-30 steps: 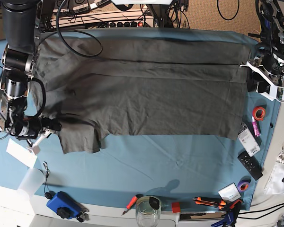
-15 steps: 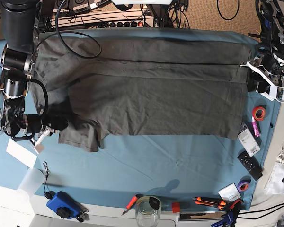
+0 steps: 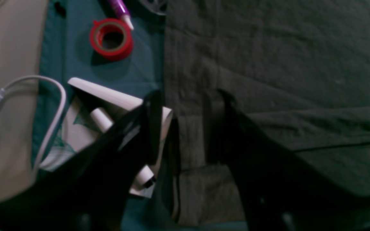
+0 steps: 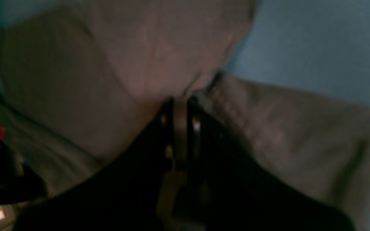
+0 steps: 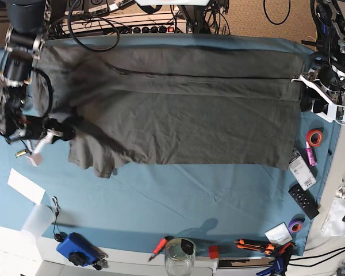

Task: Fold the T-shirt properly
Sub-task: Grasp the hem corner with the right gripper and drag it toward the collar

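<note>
Spread wide over the teal table cloth (image 5: 178,195) in the base view: the T-shirt (image 5: 184,109), dark charcoal, long folds running across its upper part, one sleeve (image 5: 95,158) drooping off its lower left corner. Seen only from this view: a clear glass jar (image 5: 179,256) at the near table edge, contents impossible to tell; a blue device (image 5: 76,248), red-handled tools (image 5: 259,246), a purple tape roll (image 5: 296,225), two remotes (image 5: 303,184) along the right margin.

Right gripper (image 5: 62,133) at the shirt's left edge; from the right wrist view, jaws nearly together, pinching a thin ridge of T-shirt (image 4: 159,64) fabric, blurred, pale blue cloth (image 4: 316,41) beyond.

Left gripper (image 5: 306,92) at the shirt's far right end, beside the hem. From the left wrist view, jaws part open, one finger (image 3: 151,125) over a white part just off the cloth edge, the other (image 3: 233,128) over the T-shirt (image 3: 284,64) hem; whether any fabric is caught, cannot tell. Closer here than from above: red tape roll (image 3: 111,38) on the teal cloth (image 3: 66,48), purple pen tip (image 3: 122,11) just beside it, white cable (image 3: 53,106) curving past.
</note>
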Motion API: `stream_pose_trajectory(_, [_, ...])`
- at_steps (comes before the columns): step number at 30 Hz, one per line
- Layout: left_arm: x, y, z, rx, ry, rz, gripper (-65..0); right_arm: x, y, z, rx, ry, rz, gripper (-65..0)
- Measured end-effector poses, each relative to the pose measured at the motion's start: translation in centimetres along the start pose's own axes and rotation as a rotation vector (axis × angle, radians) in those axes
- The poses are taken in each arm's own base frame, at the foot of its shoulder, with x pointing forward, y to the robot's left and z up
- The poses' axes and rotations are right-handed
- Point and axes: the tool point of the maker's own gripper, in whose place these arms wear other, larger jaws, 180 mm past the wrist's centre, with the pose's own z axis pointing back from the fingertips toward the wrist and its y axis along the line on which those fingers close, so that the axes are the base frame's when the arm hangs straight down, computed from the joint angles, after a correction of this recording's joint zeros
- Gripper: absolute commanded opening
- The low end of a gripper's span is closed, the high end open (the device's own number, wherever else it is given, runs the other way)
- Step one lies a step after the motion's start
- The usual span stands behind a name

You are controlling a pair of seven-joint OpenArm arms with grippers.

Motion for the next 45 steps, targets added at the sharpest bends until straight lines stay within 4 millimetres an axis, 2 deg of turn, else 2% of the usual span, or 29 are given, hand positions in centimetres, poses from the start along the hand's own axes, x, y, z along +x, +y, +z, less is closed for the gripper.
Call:
stream_pose_trajectory(2, [0.0,0.0,0.0,0.000,0.000,0.000,-43.2,0.3,0.0,1.4,-0.016,-0.045,0.044,-65.0])
stream_pose_trajectory(4, [0.0,0.0,0.0,0.000,-0.002,0.000,-43.3,0.0,0.1,2.0,-0.028,-0.062,0.060,-65.0])
stream_pose_trajectory(8, [0.0,0.0,0.0,0.001,-0.001,0.000,-43.3,-2.4,-0.2,1.7,-0.036,-0.015,0.049,-65.0])
stream_pose_trajectory(11, [0.1,0.0,0.0,0.000,-0.001,-0.001,-43.3,-2.7,-0.3,1.7,-0.037,-0.006,0.049,-64.7])
stream_pose_trajectory(16, [0.1,0.0,0.0,0.000,-0.001,-0.001,-43.3,-2.2,0.0,1.7,-0.026,-0.020,0.083,-44.6])
stream_pose_trajectory(19, [0.1,0.0,0.0,0.000,-0.001,-0.001,-43.3,-2.2,0.2,1.7,-0.016,-0.025,0.081,-43.2])
stream_pose_trajectory(22, [0.1,0.0,0.0,0.000,-0.001,-0.001,-43.3,-0.9,0.9,2.0,0.015,-0.064,0.085,-43.2])
stream_pose_trajectory(25, [0.1,0.0,0.0,0.000,-0.002,-0.001,-43.3,2.6,1.2,3.6,0.011,-0.163,0.125,-43.3])
stream_pose_trajectory(28, [0.1,0.0,0.0,0.001,-0.002,0.000,-43.3,5.7,0.3,5.7,-0.061,-0.241,0.144,-43.3])
stream_pose_trajectory(31, [0.1,0.0,0.0,0.000,-0.001,-0.001,-43.2,6.6,-1.0,6.5,-0.144,-0.253,0.147,-43.3])
stream_pose_trajectory(35, [0.1,0.0,0.0,0.001,-0.001,0.000,-43.2,6.6,-2.5,6.1,-0.232,-0.256,0.136,-43.2])
stream_pose_trajectory(38, [0.1,0.0,0.0,0.000,-0.001,-0.001,-43.2,6.4,-2.8,5.2,-0.259,-0.252,0.133,-43.0])
stream_pose_trajectory(45, [0.1,0.0,0.0,0.000,-0.001,-0.001,-43.2,3.8,-4.6,0.5,-0.235,-0.252,-0.010,-42.8])
